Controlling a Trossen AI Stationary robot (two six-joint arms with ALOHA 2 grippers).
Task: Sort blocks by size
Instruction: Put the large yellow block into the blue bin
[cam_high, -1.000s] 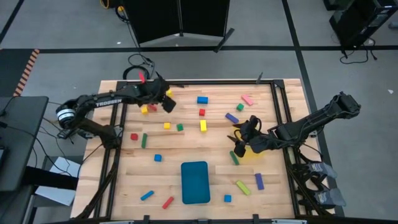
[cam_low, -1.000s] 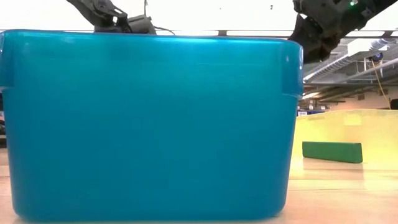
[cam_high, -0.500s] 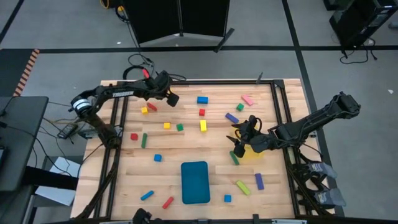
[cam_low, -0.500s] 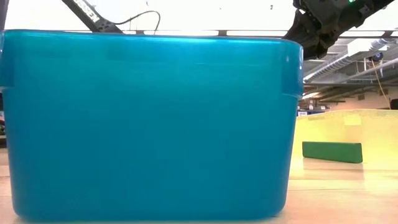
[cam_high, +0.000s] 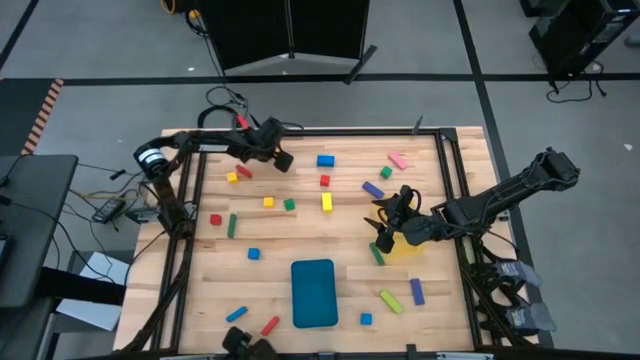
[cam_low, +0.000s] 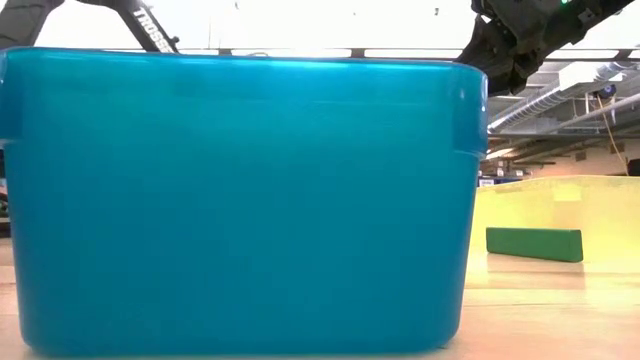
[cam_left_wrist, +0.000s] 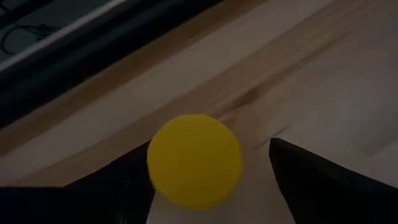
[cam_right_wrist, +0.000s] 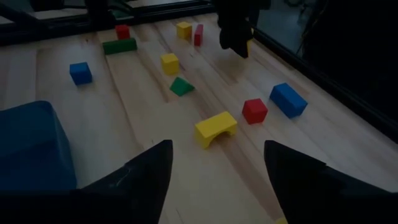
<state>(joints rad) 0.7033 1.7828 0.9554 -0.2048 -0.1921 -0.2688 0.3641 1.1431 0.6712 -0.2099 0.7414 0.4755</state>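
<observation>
Since the earlier frames, we see the left gripper (cam_high: 278, 156) swing rightward along the far edge of the pale wooden slatted table (cam_high: 320, 250), its arm now folded back over the far-left corner; the right gripper (cam_high: 385, 228) has not shifted. In the left wrist view, we find the left fingers (cam_left_wrist: 323, 180) spread apart, with a round-faced yellow block (cam_left_wrist: 194, 159) between them; whether it is gripped or merely framed we cannot tell. We see the right gripper hanging over the translucent yellow square bin (cam_high: 408, 245), its fingers (cam_right_wrist: 143, 177) parted with nothing between them.

We find the small solid-coloured blocks scattered across the table: a blue bar (cam_high: 326, 160) and a pink bar (cam_high: 398, 160) near the far edge, a yellow arch-shaped block (cam_high: 326, 202) at mid-table, a green bar (cam_high: 232, 225) toward the left, and a purple bar (cam_high: 416, 291) toward the near-right corner. We note a blue rectangular plastic tray (cam_high: 314, 292) standing near the middle of the front edge, filling most of the low view (cam_low: 240, 200); beside it there, a green bar (cam_low: 534, 243) lies in front of the bin's yellow wall (cam_low: 545, 200).

Around the table we see grey floor marked with dark lines, a black cabinet (cam_high: 290, 30) beyond the far edge, and cables (cam_high: 100, 205) at the left.
</observation>
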